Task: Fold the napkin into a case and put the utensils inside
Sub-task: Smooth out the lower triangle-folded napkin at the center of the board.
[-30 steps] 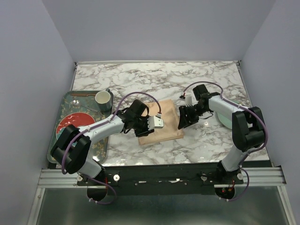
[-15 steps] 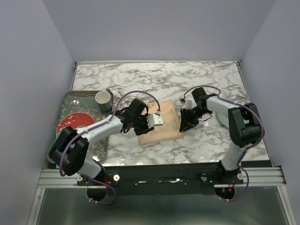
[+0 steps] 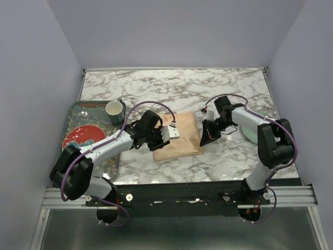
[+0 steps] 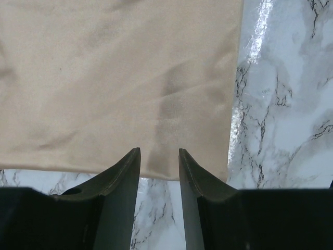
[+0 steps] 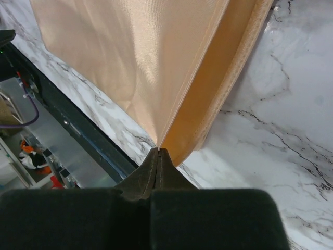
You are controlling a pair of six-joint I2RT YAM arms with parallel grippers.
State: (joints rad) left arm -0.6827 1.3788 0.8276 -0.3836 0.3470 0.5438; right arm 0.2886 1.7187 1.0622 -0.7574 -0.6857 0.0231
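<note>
The napkin (image 3: 179, 138) lies folded at the middle of the desk (image 3: 208, 88). It is thin, soft and satiny, so it should be light, limp and slippery, with layers that slide over one another. The best hold is a pinch on the corner or hem of a single layer while something pins the rest flat.

The right end effector (image 5: 157, 151) has such a hold. Its jaws are closed tight on a corner of the top layer, which is raised off the thicker fold beneath. The left end effector (image 4: 159, 152) is empty, jaws slightly parted, over the napkin's edge; it may be touching the cloth, but the wrist view does not settle it.

Compared with a second ago, the left end effector has moved a little toward the far side. The right has barely shifted, and the napkin's outline looks unchanged.
</note>
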